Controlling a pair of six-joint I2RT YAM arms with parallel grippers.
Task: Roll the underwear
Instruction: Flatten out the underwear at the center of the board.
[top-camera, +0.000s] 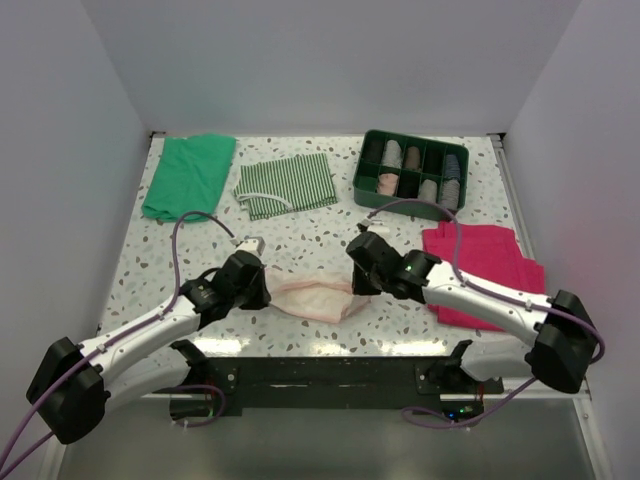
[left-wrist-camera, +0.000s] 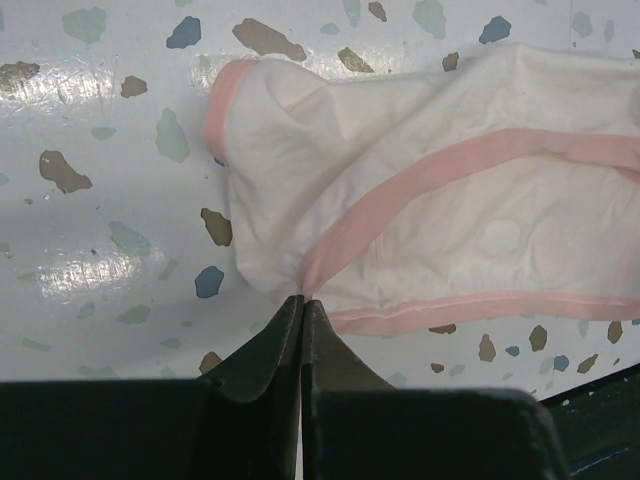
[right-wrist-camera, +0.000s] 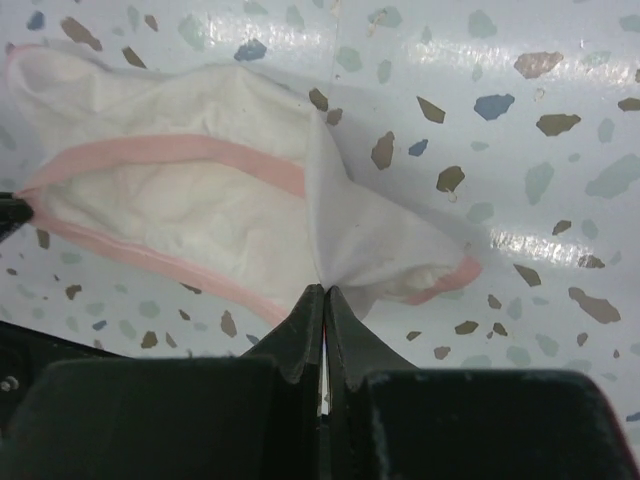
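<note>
Underwear is partly lifted off the speckled table, near its front edge, spread between the two pincers. Left gripper: jaws pressed together on the garment's left edge, where the pink band meets the hem. Right gripper: jaws together on the right edge, with the pale fabric puckering into the tips. From above, both arms reach in low from the near corners, forearms angled inward and wrists tipped down. The two heads face each other across the garment, the left one at one end and the right one at the other. Dark green tray sits at the back right, divided into compartments. Several hold rolled cloths, one of them pinkish; how many are filled I cannot tell. Green cloth lies back left, the striped cloth is beside it, and the magenta cloth is under the right forearm.
</note>
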